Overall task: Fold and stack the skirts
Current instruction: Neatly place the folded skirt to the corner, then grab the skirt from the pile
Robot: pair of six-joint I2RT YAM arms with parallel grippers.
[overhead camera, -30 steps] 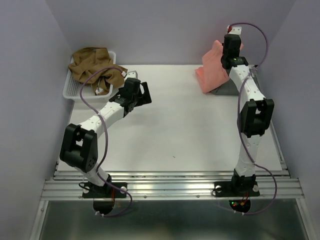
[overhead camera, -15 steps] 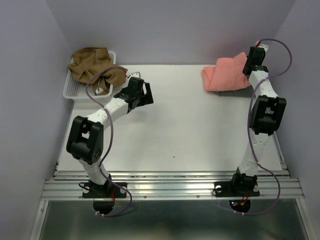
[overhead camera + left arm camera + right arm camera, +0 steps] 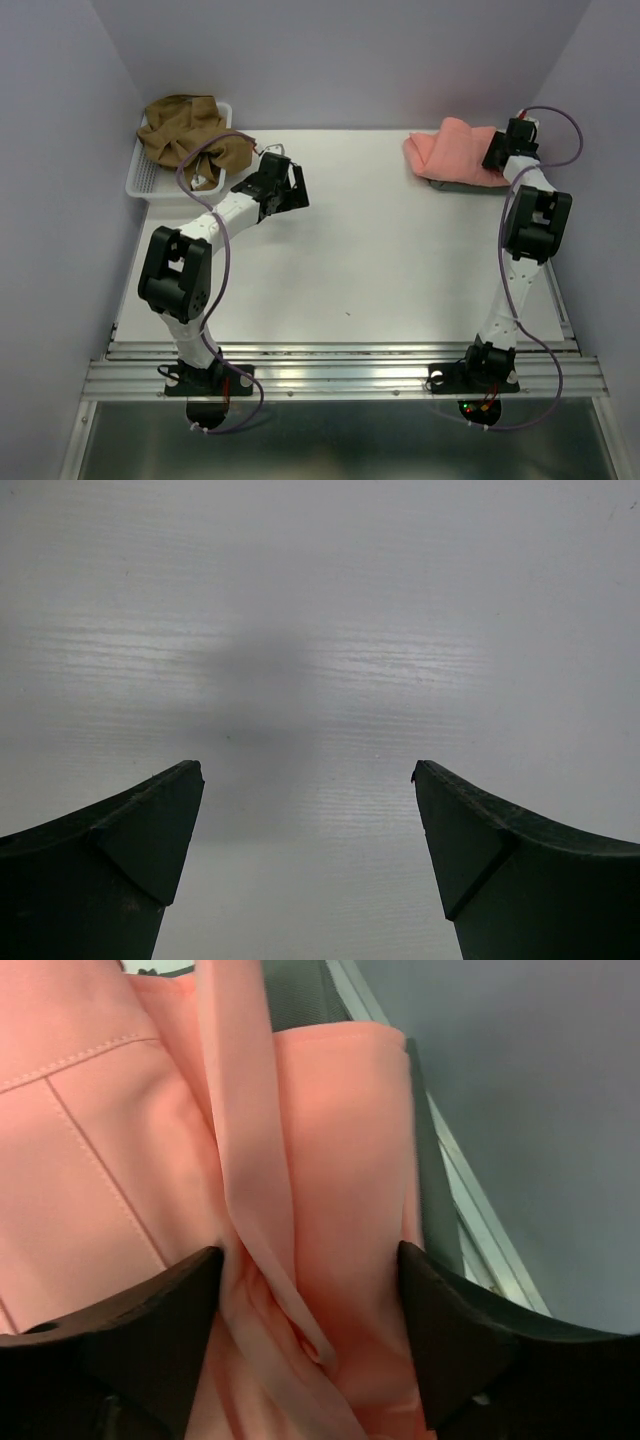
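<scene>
- Salmon-pink skirt (image 3: 455, 155): folded, laid on grey skirt (image 3: 450, 183) at far right of table (image 3: 380, 260); long axis left-right.
- Right gripper (image 3: 497, 152): set at skirt's right end; jaws parted, pink fold lying loose between, nothing clamped.
- Olive-brown skirt (image 3: 185, 130): bunched in basket (image 3: 140, 185), far left, not yet folded; judged next item.
- Left gripper (image 3: 290, 190): nearer arm; spread wide over bare table, basket behind and to its left.
- Right wrist view: grey edge shown under pink.
- Overhead view: basket and both arms shown only here.

Top view high overhead, wrist views close-up (right shares the pink skirt (image 3: 450, 152))
</scene>
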